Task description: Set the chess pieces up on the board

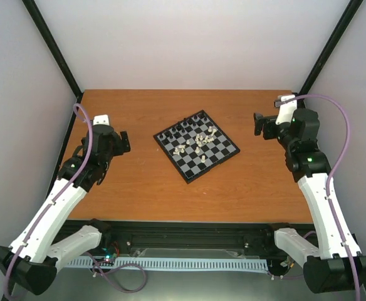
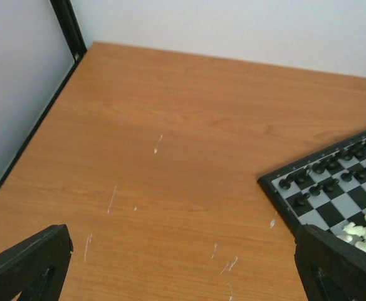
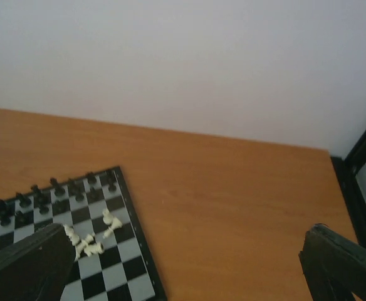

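Left gripper [image 1: 125, 143] and right gripper [image 1: 258, 124], jaws wide (board [image 1: 192, 168] between)

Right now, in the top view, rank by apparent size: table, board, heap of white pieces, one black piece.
1. table
2. board
3. heap of white pieces
4. one black piece
All sit at table level, so the order is sure.

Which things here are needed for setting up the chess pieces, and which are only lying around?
For the job: board; black chess pieces along one edge; cream-white chess pieces heaped mid-board.
Not for it: wooden table; purple cables; black frame posts.
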Robot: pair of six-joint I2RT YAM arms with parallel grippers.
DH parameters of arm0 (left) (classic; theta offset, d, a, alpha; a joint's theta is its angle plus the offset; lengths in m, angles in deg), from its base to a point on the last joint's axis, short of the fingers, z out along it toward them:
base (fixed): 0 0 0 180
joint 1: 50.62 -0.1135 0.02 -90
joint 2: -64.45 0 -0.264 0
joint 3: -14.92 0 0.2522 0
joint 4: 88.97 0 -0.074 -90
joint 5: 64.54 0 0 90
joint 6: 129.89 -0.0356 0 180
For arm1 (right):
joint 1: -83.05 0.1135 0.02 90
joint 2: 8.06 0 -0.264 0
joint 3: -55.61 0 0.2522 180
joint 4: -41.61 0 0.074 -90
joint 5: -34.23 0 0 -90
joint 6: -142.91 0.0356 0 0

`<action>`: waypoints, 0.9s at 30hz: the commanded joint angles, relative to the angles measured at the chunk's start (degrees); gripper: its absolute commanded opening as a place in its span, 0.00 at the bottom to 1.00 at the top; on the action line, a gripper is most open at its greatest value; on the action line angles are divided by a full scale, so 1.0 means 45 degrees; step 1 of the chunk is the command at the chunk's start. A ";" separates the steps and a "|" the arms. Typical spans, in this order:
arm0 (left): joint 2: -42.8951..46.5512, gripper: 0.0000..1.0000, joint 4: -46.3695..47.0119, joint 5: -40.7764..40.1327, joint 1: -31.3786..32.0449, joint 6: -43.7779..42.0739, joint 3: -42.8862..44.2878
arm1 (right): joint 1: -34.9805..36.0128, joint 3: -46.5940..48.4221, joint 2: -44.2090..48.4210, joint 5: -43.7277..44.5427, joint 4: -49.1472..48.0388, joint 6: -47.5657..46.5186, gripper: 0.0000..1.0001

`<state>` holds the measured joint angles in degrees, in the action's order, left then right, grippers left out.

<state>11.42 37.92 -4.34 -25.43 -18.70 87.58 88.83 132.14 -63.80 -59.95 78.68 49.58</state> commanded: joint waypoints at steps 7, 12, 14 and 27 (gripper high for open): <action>-0.0108 0.92 0.1064 0.4882 -0.3013 0.0825 -0.1463 | -0.1172 -0.1636 -0.0955 -0.1654 -0.0233 -0.0633 1.00; -0.0926 0.71 0.1378 0.7069 -0.3304 0.1283 -0.1550 | -0.1472 -0.1362 -0.1864 -0.2293 0.0311 -0.1642 1.00; -0.1137 0.67 0.1333 0.7211 -0.2838 0.1509 -0.1414 | -0.1552 -0.1082 -0.2435 -0.2493 0.0610 -0.2134 0.99; -0.3922 0.62 0.4855 0.7310 0.1685 0.4079 -0.2915 | -0.1763 0.2804 -0.9415 -0.4462 0.2735 -0.3892 0.69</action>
<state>-1.87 51.93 27.85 -21.87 -5.30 75.82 81.51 139.74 -98.42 -75.38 86.44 35.15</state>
